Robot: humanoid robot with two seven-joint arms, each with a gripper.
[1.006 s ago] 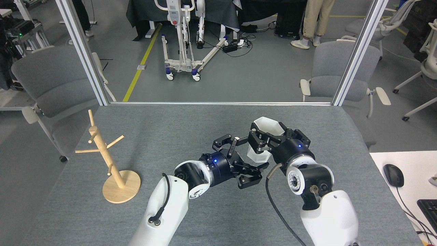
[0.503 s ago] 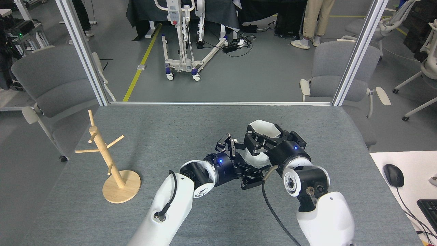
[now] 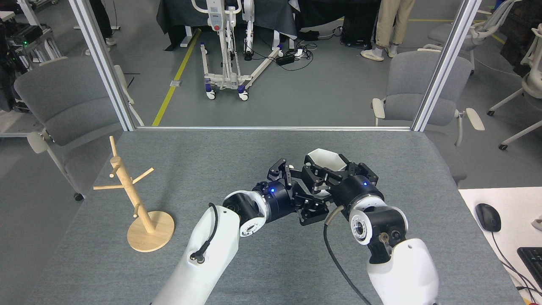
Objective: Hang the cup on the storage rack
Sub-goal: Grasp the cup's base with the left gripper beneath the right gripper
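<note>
Both arms are seen drawn closer together than 1 second earlier, the left gripper (image 3: 304, 192) having been brought in from the near side until its black fingers crowd against the cup (image 3: 325, 161) at mid-table. That white faceted cup is held clear of the grey felt tabletop (image 3: 203, 156), mouth upward and hexagonal rim open to the camera; nothing can be seen inside it. It is clasped across its upper wall by the right gripper (image 3: 328, 177), whose fingers are closed on both sides of it. The left gripper's fingers are spread, 1 raised beside the cup's left wall and another low beneath it; whether contact has been made cannot be told, as the lower body of the cup is hidden behind black linkages.

The storage rack (image 3: 131, 190), a pale wooden mug tree, is left standing upright on its round base at the table's left, well apart from the cup, its pegs bare. A black cable (image 3: 334, 250) is trailed from the right wrist down across the felt. At the far right, a mouse (image 3: 488, 217) and a keyboard corner (image 3: 532, 259) are seen on a white desk. Beyond the table's aluminium frame posts (image 3: 101, 63), 2 grey chairs (image 3: 417, 84), a wheeled white stand (image 3: 224, 51) and a person's legs (image 3: 391, 25) are visible.
</note>
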